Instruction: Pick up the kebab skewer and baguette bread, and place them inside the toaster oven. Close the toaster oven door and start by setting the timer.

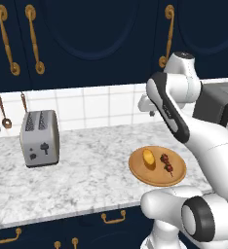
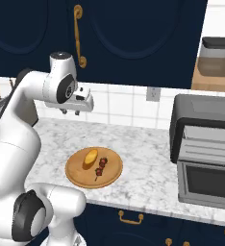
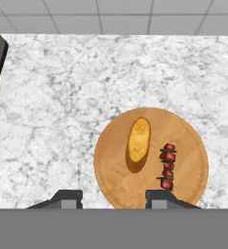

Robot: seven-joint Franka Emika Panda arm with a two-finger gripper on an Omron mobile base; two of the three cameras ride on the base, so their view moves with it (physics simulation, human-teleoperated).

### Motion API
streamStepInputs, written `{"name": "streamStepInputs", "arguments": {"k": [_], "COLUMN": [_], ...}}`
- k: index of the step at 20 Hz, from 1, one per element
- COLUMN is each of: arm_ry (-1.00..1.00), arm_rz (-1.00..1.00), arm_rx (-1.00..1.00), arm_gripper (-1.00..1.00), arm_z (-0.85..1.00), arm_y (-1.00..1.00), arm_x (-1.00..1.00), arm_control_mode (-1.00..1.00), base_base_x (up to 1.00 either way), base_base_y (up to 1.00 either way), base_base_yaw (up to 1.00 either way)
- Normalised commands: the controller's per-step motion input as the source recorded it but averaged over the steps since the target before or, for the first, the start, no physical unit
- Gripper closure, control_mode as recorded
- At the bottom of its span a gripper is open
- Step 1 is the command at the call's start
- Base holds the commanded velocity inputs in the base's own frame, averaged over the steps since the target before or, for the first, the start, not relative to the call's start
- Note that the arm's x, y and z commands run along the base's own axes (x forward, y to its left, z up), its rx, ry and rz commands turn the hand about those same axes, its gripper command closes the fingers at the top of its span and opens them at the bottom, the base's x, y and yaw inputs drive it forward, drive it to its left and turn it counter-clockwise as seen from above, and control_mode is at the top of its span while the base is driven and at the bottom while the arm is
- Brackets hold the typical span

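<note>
Left base view: round wooden plate (image 1: 157,174) on marble worktop (image 1: 86,170), baguette bread (image 1: 148,156) and kebab skewer (image 1: 167,164) side by side on it, apart; silver toaster (image 1: 39,137) far left, toaster oven (image 1: 222,104) at right edge behind arm. Right base view: gripper (image 2: 70,112) high above worktop, left of plate, holding nothing; toaster oven door (image 2: 206,184) dropped fully open. Hand view: fingertips (image 3: 161,198) apart, empty, over plate's near rim; bread left of skewer.

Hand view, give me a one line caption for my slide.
Gripper hovering above a round wooden plate holding baguette bread beside a kebab skewer on marble counter.
</note>
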Motion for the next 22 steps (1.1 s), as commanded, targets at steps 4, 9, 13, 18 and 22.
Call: {"name": "streamStepInputs", "arguments": {"k": [4, 9, 13, 18, 22], "arm_ry": [0.00, 0.00, 0.00, 0.00, 0.00], "arm_rz": [0.00, 0.00, 0.00, 0.00, 0.00], "arm_rx": [0.00, 0.00, 0.00, 0.00, 0.00], "arm_gripper": [-1.00, -1.00, -1.00, -1.00, -1.00], "arm_z": [0.00, 0.00, 0.00, 0.00, 0.00], "arm_y": [0.00, 0.00, 0.00, 0.00, 0.00], "arm_x": [0.00, 0.00, 0.00, 0.00, 0.00], "arm_control_mode": [1.00, 1.00, 1.00, 1.00, 1.00], "base_base_x": [0.00, -0.25, -0.31, -0.03, 0.02], "base_base_y": [0.00, -0.21, -0.74, -0.69, -0.50], "base_base_yaw": [0.00, -0.03, -0.05, -0.04, -0.05]}}
